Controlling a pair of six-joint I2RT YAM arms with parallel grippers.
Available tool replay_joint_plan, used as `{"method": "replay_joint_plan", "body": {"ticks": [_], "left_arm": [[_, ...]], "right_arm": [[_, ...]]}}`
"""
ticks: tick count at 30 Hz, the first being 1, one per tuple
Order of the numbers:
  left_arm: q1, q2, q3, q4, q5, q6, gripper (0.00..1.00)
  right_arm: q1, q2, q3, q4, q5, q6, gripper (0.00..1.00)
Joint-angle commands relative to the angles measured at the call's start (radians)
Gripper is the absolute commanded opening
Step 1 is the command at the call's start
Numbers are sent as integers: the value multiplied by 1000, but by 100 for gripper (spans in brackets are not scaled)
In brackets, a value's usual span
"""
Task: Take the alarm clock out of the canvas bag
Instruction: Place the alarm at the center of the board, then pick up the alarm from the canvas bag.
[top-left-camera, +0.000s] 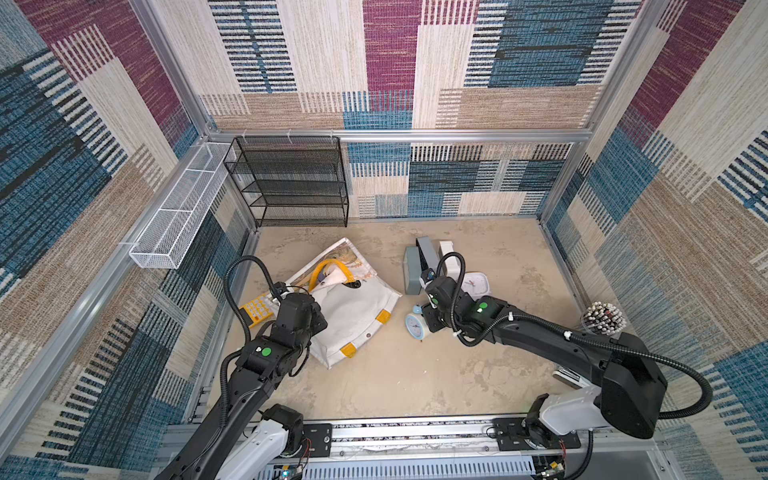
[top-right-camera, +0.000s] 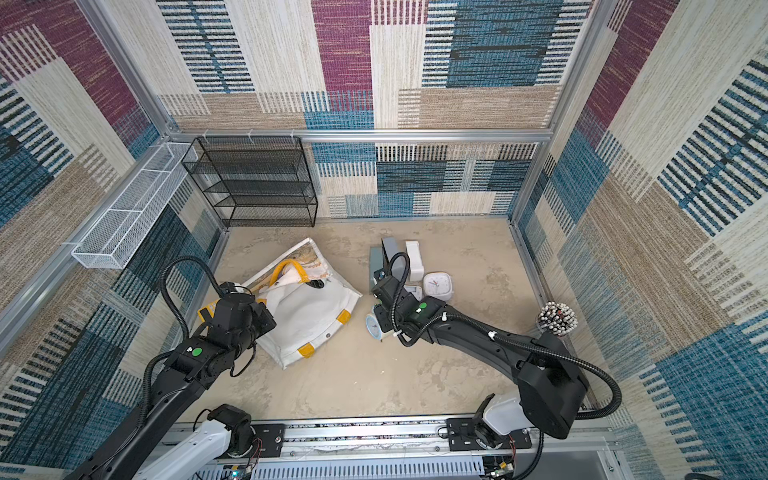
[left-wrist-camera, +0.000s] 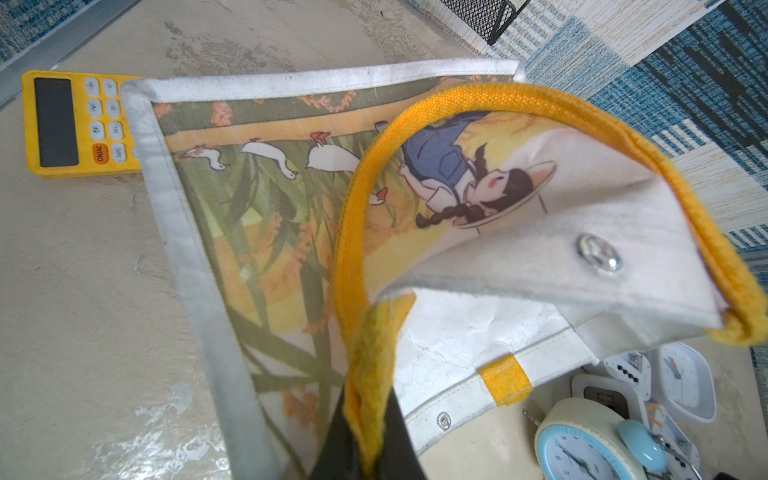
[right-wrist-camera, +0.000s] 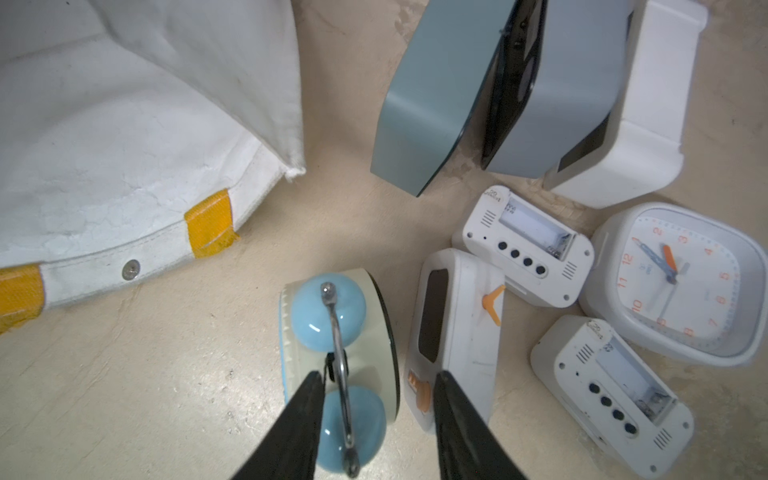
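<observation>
My left gripper (left-wrist-camera: 370, 436) pinches the canvas bag (top-left-camera: 353, 307) by its yellow handle (left-wrist-camera: 582, 137), while my right gripper (right-wrist-camera: 378, 386) stands open over the alarm clock (right-wrist-camera: 328, 307).

Left arm (top-left-camera: 253, 374) reaches forward, jaws pinched shut on the canvas bag's (left-wrist-camera: 457, 332) yellow handle (left-wrist-camera: 370, 353). Right arm (top-left-camera: 540, 336) stretches inward, wrist low, jaws parted, pointing downward.

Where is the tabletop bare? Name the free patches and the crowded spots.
Free: the wide stretch between the canvas bag and the front rail; also between the white square clock and the pen cup. Crowded: the clocks beside the twin-bell alarm clock.
</observation>
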Motion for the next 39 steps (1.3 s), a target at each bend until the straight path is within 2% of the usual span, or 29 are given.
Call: {"method": "replay_joint_plan", "body": {"ticks": [1, 6, 14, 21, 26, 39], "left_arm": [[2, 0, 0, 22, -3, -14, 0], [1, 0, 4, 20, -4, -11, 0], [1, 3, 7, 21, -2, -12, 0], [2, 2, 10, 27, 7, -16, 0], [1, 0, 11, 29, 14, -18, 0], [1, 3, 27, 35, 25, -18, 0]], "right_arm": [[0, -27, 11, 17, 16, 22, 48], [0, -55, 12, 33, 7, 22, 58], [2, -110, -44, 161, -36, 3, 69], [28, -166, -114, 274, -38, 10, 69], [97, -183, -143, 336, 14, -6, 70], [259, -65, -135, 511, 99, -95, 72]]}}
